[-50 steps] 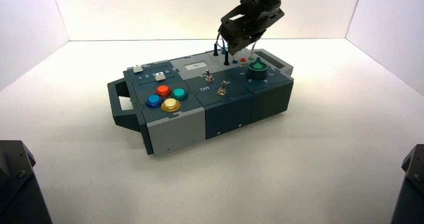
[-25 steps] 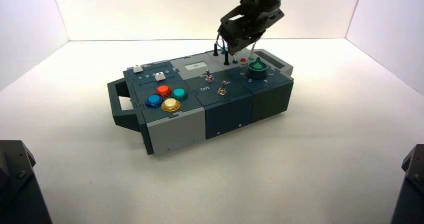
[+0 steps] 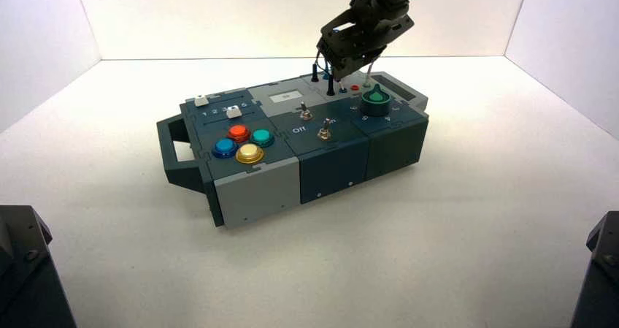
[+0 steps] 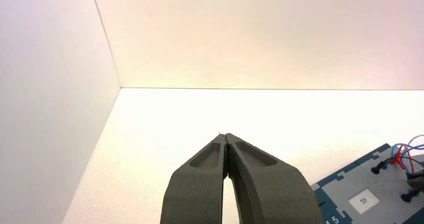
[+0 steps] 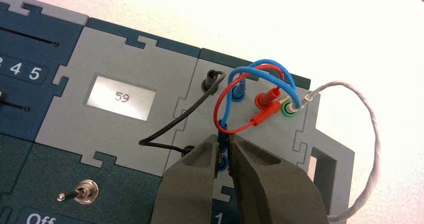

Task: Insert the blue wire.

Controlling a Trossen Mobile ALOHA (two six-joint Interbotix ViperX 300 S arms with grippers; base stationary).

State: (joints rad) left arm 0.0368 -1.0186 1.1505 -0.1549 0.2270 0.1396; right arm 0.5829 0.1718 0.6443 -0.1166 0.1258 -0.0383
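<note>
The blue wire arches over the grey socket panel. One end sits in a blue socket. My right gripper is shut on the wire's other blue plug, which it holds upright. The plug's tip stands just over a blue socket ring; I cannot tell whether it touches. In the high view the right gripper hangs over the box's far end, behind the green knob. My left gripper is shut on nothing, off to the box's left.
Red leads, a black lead and a white wire loop crowd the same panel. Two black plugs stand beside the gripper. A display reading 59 and a toggle switch lie nearby on the box.
The right gripper has stayed in place over the sockets, still shut on the blue plug. Nothing has moved.
</note>
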